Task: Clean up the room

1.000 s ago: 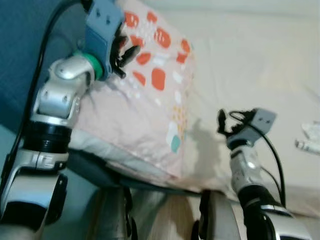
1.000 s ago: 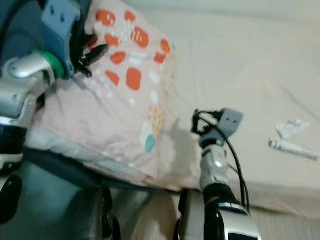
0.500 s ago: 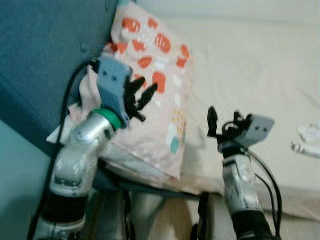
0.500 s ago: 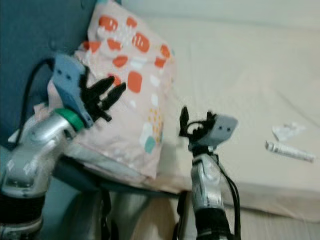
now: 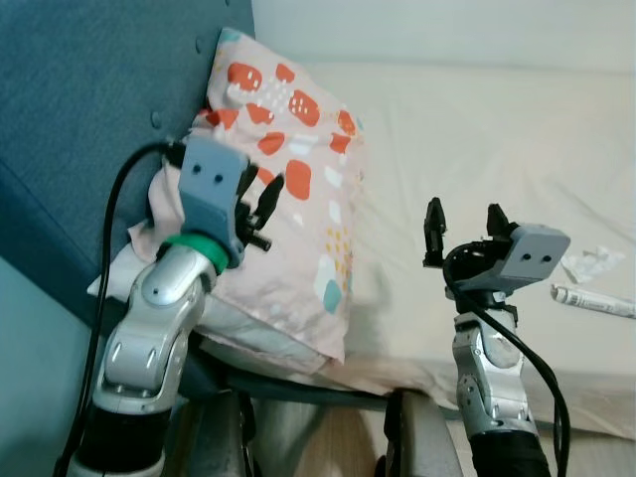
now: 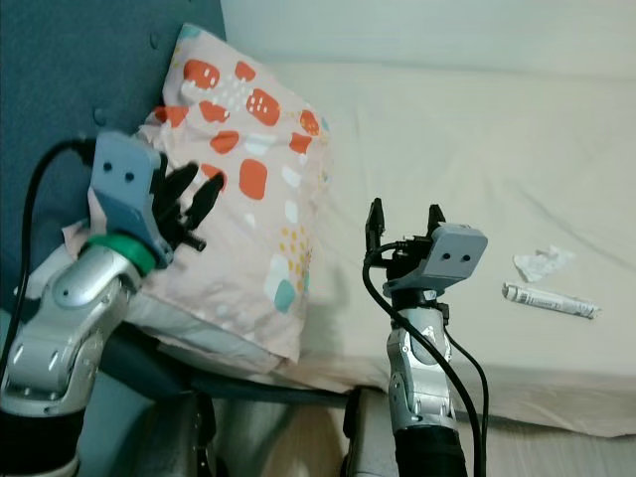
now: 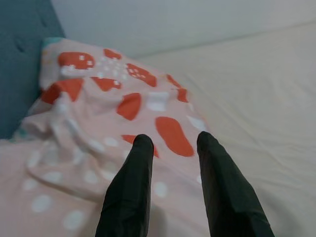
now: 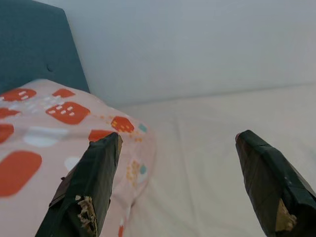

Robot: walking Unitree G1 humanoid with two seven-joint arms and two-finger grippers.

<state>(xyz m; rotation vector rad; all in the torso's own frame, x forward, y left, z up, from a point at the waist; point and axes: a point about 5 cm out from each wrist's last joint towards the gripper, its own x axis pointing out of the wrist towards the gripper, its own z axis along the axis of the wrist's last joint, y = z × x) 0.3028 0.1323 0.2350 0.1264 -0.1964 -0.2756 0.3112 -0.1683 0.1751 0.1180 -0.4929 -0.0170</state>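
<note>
a pink pillow (image 5: 288,189) printed with orange and white patches leaned against the blue headboard (image 5: 89,129) at the robot's left, standing on the cream mattress (image 5: 477,149). the left gripper (image 5: 260,204) hovered over the pillow's lower half, its 2 black fingers (image 7: 129,192) a narrow gap apart with nothing between them; from the wrist view the tips seemed just above the fabric, though contact could not be told for sure. a black cable (image 5: 114,209) looped from the left arm's blue wrist housing (image 5: 211,189).

the right gripper (image 6: 401,227) stood raised over the mattress edge, beside the pillow but apart from it, its fingers (image 8: 94,182) spread wide and empty, pointing toward the far wall (image 8: 197,44).

further to the robot's right on the mattress lay a crumpled scrap of white paper (image 6: 542,261) and, just in front of it, a slim white tube or rolled wrapper (image 6: 550,299); both were well apart from either gripper. a pale grey edge of a second cushion or bedding (image 5: 238,323) showed under the pillow's lower side.
</note>
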